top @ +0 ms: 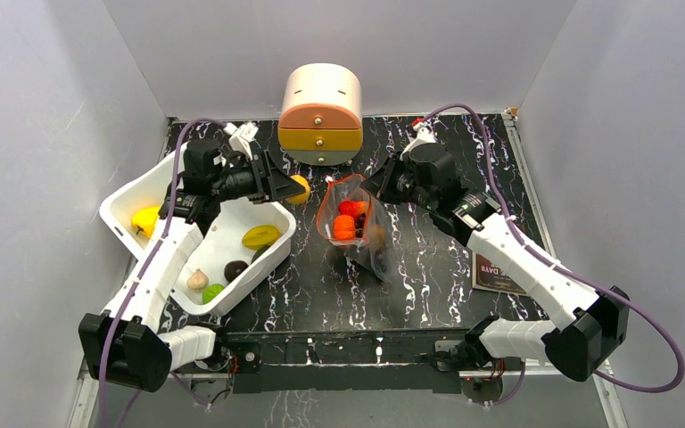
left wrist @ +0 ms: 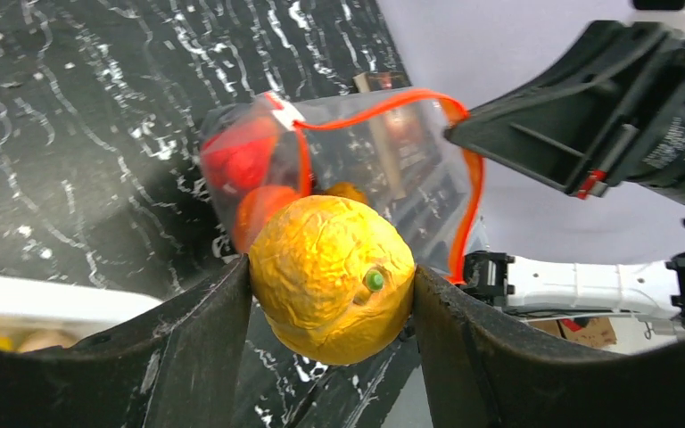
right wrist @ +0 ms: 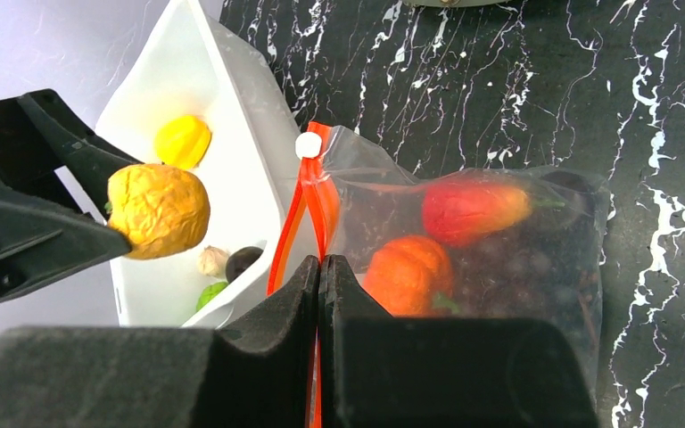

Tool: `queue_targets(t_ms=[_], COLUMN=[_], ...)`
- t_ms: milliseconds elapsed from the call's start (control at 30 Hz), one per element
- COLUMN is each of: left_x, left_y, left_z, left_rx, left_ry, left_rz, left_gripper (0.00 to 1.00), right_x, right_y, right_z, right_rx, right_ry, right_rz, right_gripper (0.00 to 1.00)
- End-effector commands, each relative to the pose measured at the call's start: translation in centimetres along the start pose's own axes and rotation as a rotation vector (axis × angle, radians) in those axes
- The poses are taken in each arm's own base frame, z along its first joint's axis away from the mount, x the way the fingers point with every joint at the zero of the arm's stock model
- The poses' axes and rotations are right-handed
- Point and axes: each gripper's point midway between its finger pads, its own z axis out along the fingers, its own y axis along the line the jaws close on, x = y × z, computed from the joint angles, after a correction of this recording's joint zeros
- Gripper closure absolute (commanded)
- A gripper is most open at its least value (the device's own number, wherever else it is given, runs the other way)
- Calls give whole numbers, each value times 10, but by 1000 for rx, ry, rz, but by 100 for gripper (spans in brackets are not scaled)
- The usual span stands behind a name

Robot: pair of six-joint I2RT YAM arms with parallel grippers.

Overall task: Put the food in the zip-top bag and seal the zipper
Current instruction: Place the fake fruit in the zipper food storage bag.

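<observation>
Your left arm (top: 156, 267) rises from its base at the near left corner, with the forearm angled away from you and the wrist turned toward the centre. The left gripper (top: 291, 188) points right. Its fingers (left wrist: 187, 348) stand partly apart and clamp a yellow-orange toy fruit (left wrist: 330, 276) between them.

Your right arm (top: 526, 254) runs diagonally from the near right corner toward the centre. The right gripper (right wrist: 319, 267) points left, its jaws pressed together on the zipper (right wrist: 308, 201). The two grippers face each other without touching.

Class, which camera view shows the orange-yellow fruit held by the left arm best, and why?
Left wrist view: the orange-yellow fruit fills the centre, wrinkled skin and green stem spot sharp, between both fingers. Right wrist view shows it smaller, side-on. Top view shows only a small part.
</observation>
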Motion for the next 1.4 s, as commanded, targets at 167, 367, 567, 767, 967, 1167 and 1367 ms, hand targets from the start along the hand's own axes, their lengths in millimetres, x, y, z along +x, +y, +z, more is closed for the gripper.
queue_targets(t_ms=[167, 367, 567, 767, 967, 1167, 1367], left_x=[12, 32, 48, 49, 50, 44, 37], left_y=[-56, -65, -59, -46, -44, -44, -45], left_z=[21, 51, 75, 88, 88, 85, 80], left_rx=[198, 212, 177, 61, 19, 1, -19], left_ry=[22, 71, 109, 117, 121, 99, 78], left_rz=[15, 24, 28, 28, 60, 78, 112], left_gripper=[56, 56, 53, 42, 31, 28, 28], right_x=[-25, -29, -30, -30, -28, -28, -28], right_y=[32, 36, 43, 43, 39, 38, 36], right_z=[-3, -5, -12, -15, -16, -15, -15], right_rx=[-114, -119, -157, -166, -152, -150, -143], right_ry=[-67, -76, -77, -85, -87, -92, -95], right_rz=[15, 8, -1, -13, -21, -28, -38], right_gripper=[100, 100, 100, 100, 100, 100, 100])
